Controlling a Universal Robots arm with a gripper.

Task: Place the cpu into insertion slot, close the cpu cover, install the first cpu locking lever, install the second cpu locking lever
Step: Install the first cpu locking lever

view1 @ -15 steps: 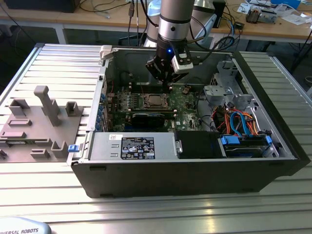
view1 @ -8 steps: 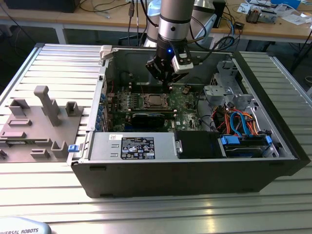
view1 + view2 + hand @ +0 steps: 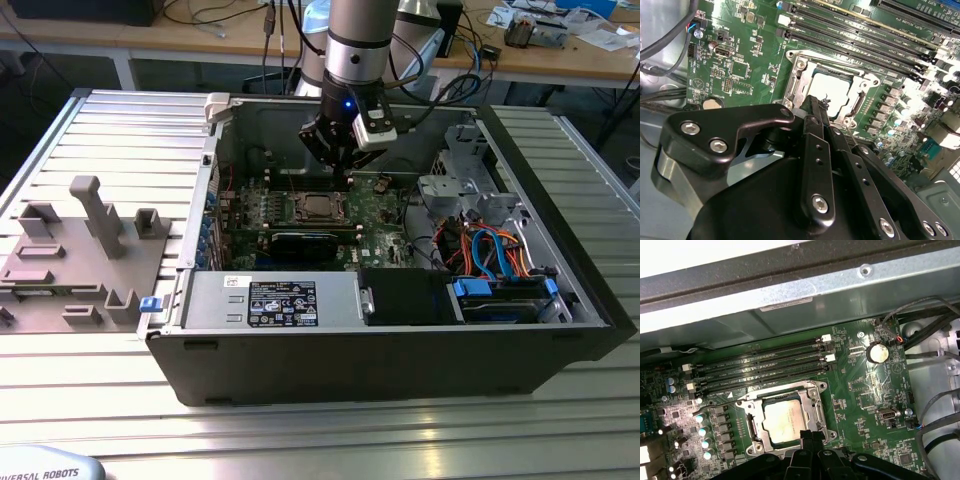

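Black two-finger gripper [image 3: 810, 436]: clenched, empty, tips at socket's far edge, likely for latching | silvery-grey square cpu [image 3: 782, 421]: seated in dark metal-rimmed insertion slot [image 3: 754, 426] | silvery windowed cpu cover [image 3: 790, 394]: lowered, retaining chip.

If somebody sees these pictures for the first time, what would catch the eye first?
The open computer case lying on the ribbed metal table, with the arm reaching down into it. The gripper hangs, fingers together, at the edge of the cpu, whose pale metal top shows through the window of the cpu cover on the green board.
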